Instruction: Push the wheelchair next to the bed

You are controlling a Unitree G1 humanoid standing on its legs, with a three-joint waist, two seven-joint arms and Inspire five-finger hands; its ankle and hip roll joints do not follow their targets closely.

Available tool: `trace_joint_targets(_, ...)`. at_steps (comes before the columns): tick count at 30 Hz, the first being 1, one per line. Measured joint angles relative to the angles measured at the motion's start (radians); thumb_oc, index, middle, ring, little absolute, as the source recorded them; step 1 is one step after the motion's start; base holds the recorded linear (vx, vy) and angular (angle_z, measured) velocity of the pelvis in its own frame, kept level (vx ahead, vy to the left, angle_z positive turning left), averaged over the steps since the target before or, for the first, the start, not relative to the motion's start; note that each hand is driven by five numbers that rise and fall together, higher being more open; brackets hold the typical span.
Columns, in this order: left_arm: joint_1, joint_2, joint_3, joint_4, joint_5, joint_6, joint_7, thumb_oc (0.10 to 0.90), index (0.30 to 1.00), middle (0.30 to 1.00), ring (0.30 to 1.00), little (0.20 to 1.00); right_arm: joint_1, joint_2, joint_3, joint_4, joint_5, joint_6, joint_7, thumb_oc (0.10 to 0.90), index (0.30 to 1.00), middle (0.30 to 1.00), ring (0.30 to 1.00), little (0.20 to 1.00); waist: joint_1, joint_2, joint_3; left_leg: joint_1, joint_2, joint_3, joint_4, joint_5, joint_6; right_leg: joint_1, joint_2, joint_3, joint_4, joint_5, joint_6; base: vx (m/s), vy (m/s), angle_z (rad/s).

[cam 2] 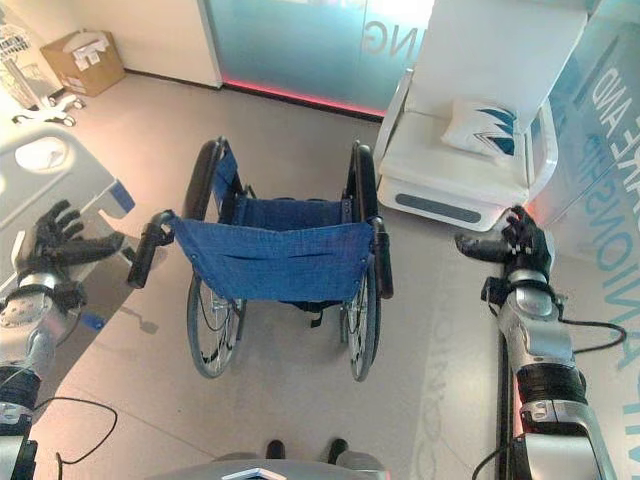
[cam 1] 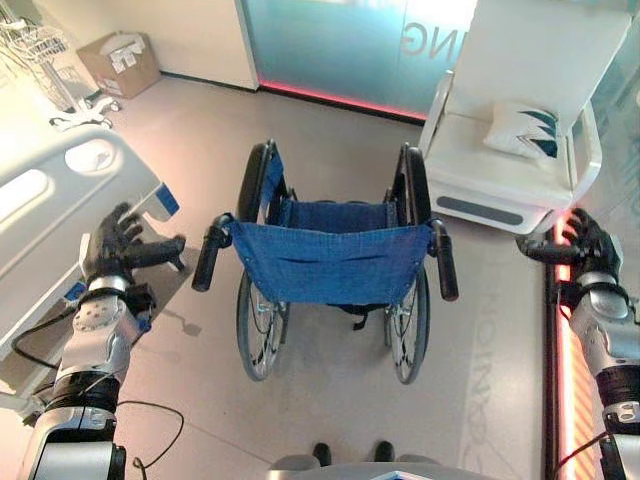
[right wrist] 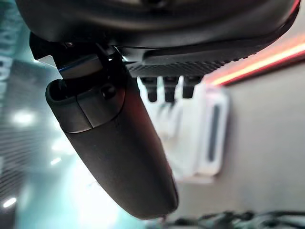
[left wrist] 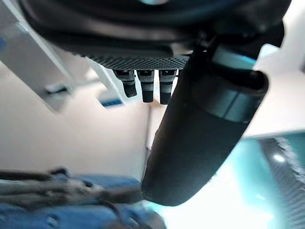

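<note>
The blue wheelchair [cam 1: 330, 260] is seen at centre frame, the bed [cam 1: 60, 200] at left. Both push handles are best grasped first: the left hand [cam 1: 115, 250] and right hand [cam 1: 580, 245] are held relaxed, grasping nothing.

You had a wheelchair [cam 1: 330, 270] with a matt blue cloth back and seat, like denim, stitched in seams, on a glossy black metal frame. Its push handles [cam 1: 207, 255] looked like matt black rubber or plastic, and its wheels [cam 1: 258, 325] had thin shiny metal spokes. The bed [cam 1: 60, 200] beside it was smooth white plastic with a soft sheen. The floor [cam 1: 330, 410] was smooth, pale and faintly glossy. The box [cam 1: 120, 62] was plain brown cardboard. The pillow [cam 1: 525, 130] was soft printed cloth.
</note>
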Motion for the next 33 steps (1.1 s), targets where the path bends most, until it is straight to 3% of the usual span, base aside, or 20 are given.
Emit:
trace_joint_targets(5, 0.004, -0.016, 0.017, -0.137, -0.068, -0.006, -0.058, 0.800, 0.900, 0.900, 0.900, 0.900, 0.005, 0.075, -0.003, -0.092, 0.077, -0.004, 0.016, 0.800, 0.900, 0.900, 0.900, 0.900, 0.001, 0.001, 0.004, 0.000, 0.000, 0.000, 0.000, 0.000, 0.000, 0.000, 0.000, 0.000, 0.000, 0.000, 0.000, 0.00, 0.000, 0.00)
trace_joint_targets(11, 0.035, -0.103, 0.050, -0.314, -0.196, -0.023, -0.157, 0.800, 0.900, 0.900, 0.900, 0.900, 0.066, 0.158, 0.008, -0.187, 0.109, 0.033, 0.079, 0.800, 0.900, 0.900, 0.900, 0.900, 0.003, 0.004, 0.013, 0.002, 0.000, -0.001, 0.000, 0.000, 0.000, 0.003, 0.000, -0.002, 0.000, 0.000, 0.000, 0.00, 0.000, 0.00)
trace_joint_targets(16, 0.079, -0.133, 0.046, -0.372, -0.216, -0.022, -0.221, 0.800, 0.900, 0.900, 0.900, 0.900, 0.112, 0.159, 0.021, -0.230, 0.120, 0.102, 0.136, 0.800, 0.900, 0.900, 0.900, 0.900, -0.001, 0.003, 0.013, 0.002, 0.001, 0.000, 0.000, 0.000, 0.000, 0.003, 0.000, -0.002, 0.000, 0.000, 0.000, 0.00, 0.000, 0.00)
trace_joint_targets(25, 0.089, -0.133, 0.046, -0.374, -0.216, -0.022, -0.246, 0.800, 0.900, 0.900, 0.900, 0.900, 0.175, 0.154, 0.026, -0.311, 0.188, 0.143, 0.197, 0.800, 0.900, 0.900, 0.900, 0.900, -0.004, 0.003, 0.013, -0.004, 0.002, -0.005, 0.000, 0.001, -0.001, 0.006, 0.001, -0.004, 0.000, 0.000, 0.000, -0.05, -0.039, 0.02)
trace_joint_targets(33, 0.128, -0.134, 0.044, -0.374, -0.205, -0.022, -0.241, 0.800, 0.900, 0.900, 0.900, 0.900, 0.182, 0.144, 0.038, -0.312, 0.227, 0.163, 0.206, 0.800, 0.900, 0.900, 0.900, 0.900, -0.035, -0.002, 0.014, -0.016, 0.002, -0.010, 0.019, 0.009, -0.013, 0.012, -0.005, -0.006, 0.001, -0.002, -0.002, -0.10, 0.045, 0.12)
